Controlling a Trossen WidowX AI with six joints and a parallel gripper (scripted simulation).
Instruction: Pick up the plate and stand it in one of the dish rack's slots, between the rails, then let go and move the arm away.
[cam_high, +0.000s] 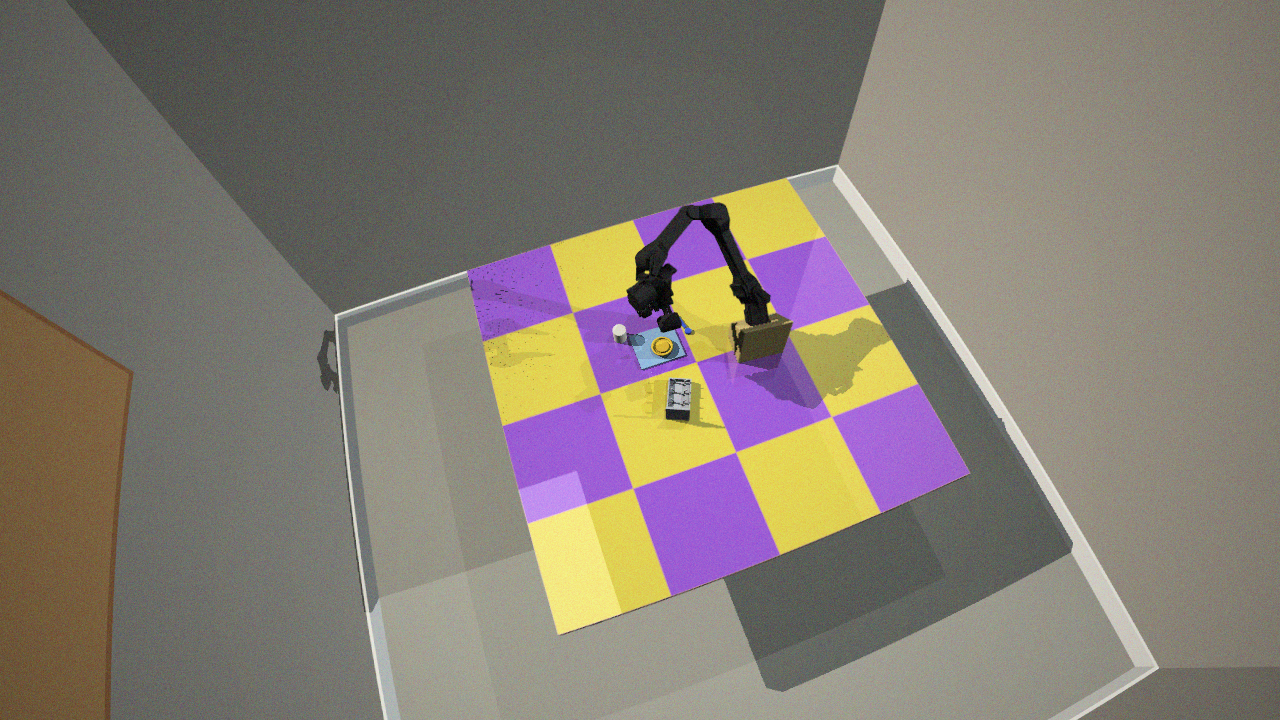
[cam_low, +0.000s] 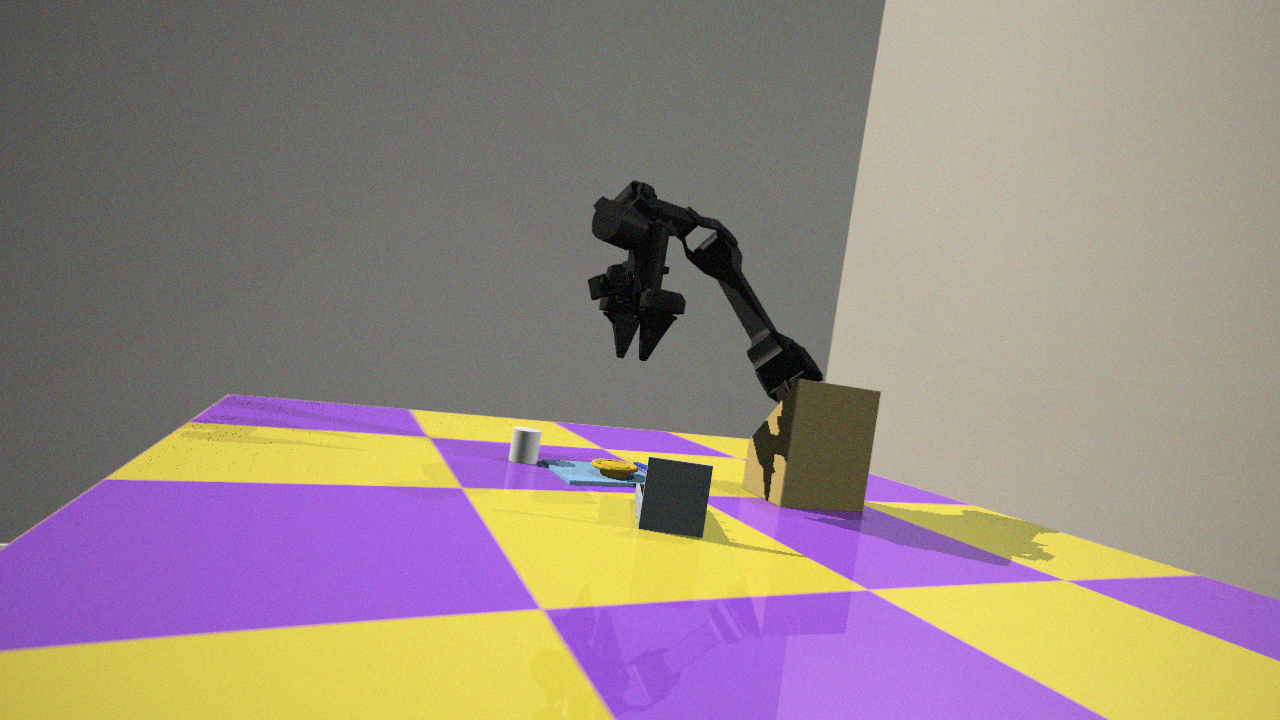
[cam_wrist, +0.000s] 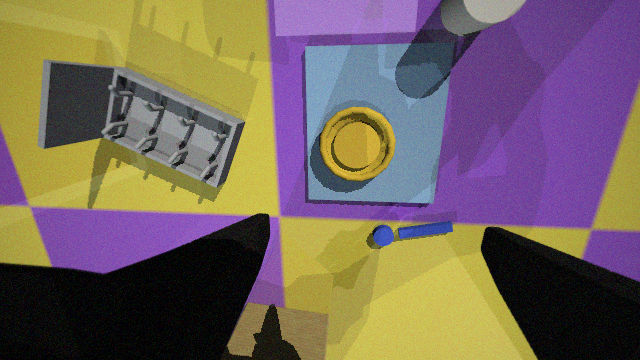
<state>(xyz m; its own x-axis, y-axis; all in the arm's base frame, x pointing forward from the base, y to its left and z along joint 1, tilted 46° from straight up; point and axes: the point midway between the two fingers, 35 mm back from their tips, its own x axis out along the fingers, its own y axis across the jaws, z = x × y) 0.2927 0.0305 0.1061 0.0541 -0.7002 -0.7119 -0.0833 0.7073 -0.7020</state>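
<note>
The yellow round plate (cam_high: 662, 345) (cam_low: 614, 464) (cam_wrist: 357, 145) lies flat, face up, on a light blue board (cam_high: 644, 360) (cam_low: 572, 477) (cam_wrist: 415, 175). The grey dish rack (cam_high: 677, 415) (cam_low: 677, 497) (cam_wrist: 77, 105) stands apart from the board, at the left in the wrist view. Its rails divide it into several slots, and no plate stands in them. My gripper (cam_low: 632, 358) (cam_wrist: 372, 231) is open and empty, pointing down high above the table. In the wrist view the plate lies beyond the fingertips, between their lines. In the exterior view the rack's dark end panel hides its slots.
A white cylinder (cam_high: 619, 334) (cam_low: 525, 445) (cam_wrist: 460, 20) stands beside the board's far corner from the rack. A blue bar (cam_high: 687, 328) (cam_wrist: 425, 230) and a blue ball (cam_wrist: 383, 235) are near the board's edge. The arm's base is at a tan block (cam_high: 762, 341) (cam_low: 827, 447) (cam_wrist: 300, 325).
</note>
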